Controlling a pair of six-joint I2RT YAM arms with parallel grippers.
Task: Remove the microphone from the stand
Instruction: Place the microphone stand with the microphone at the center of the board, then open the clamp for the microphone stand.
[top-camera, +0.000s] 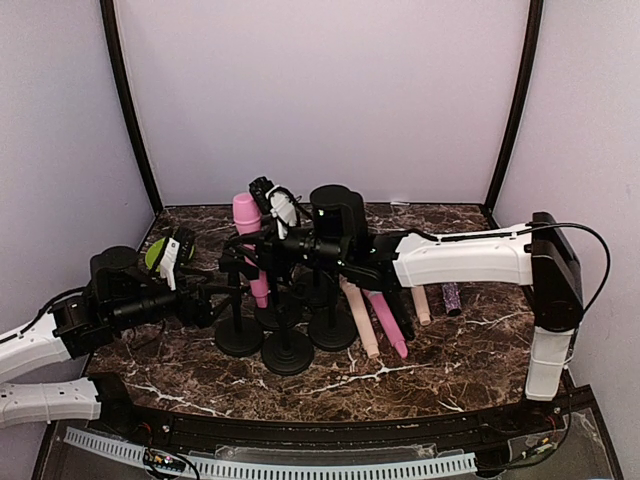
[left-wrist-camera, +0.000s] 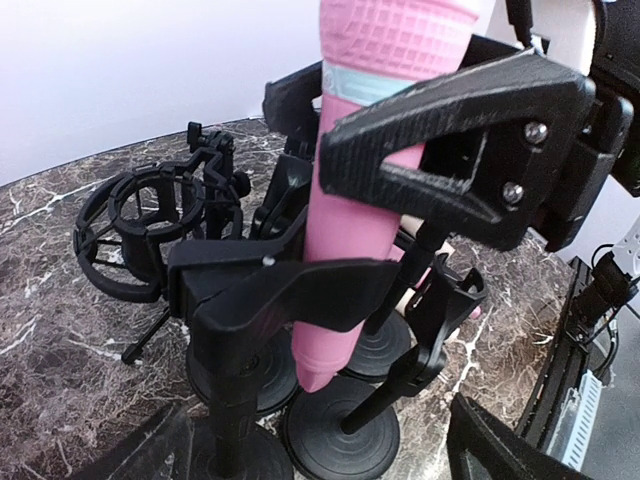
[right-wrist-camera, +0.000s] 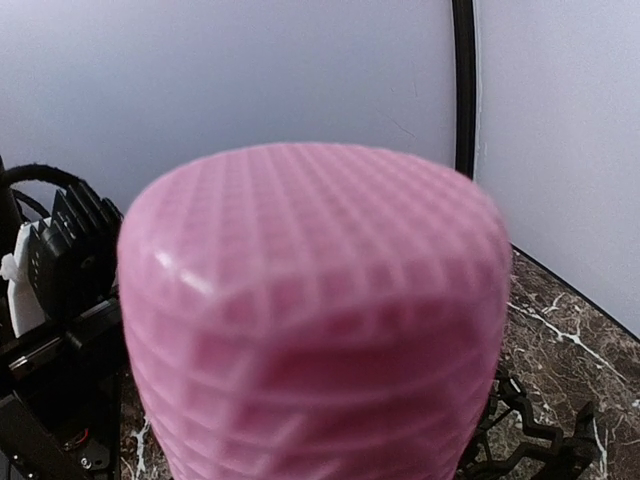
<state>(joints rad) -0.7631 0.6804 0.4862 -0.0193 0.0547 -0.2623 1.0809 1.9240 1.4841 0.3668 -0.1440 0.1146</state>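
Observation:
The pink microphone (top-camera: 246, 216) stands upright in the black clip (left-wrist-camera: 262, 292) of a stand (top-camera: 239, 334) at the table's middle left. It also fills the middle of the left wrist view (left-wrist-camera: 365, 240), and its mesh head fills the right wrist view (right-wrist-camera: 315, 320). My right gripper (top-camera: 268, 246) is shut on the microphone's body just above the clip, and one black finger (left-wrist-camera: 450, 150) shows clamped there. Its own fingers are hidden in its wrist view. My left gripper (top-camera: 222, 298) is open beside the stand, with the microphone in front of its spread fingers (left-wrist-camera: 500, 445).
Several other black stands with round bases (top-camera: 288, 352) crowd around the microphone. Several loose microphones, peach (top-camera: 359, 320), pink (top-camera: 386, 322) and purple (top-camera: 451, 297), lie at the right. A black shock mount (left-wrist-camera: 135, 228) sits at the left. A green object (top-camera: 164, 252) is behind my left arm.

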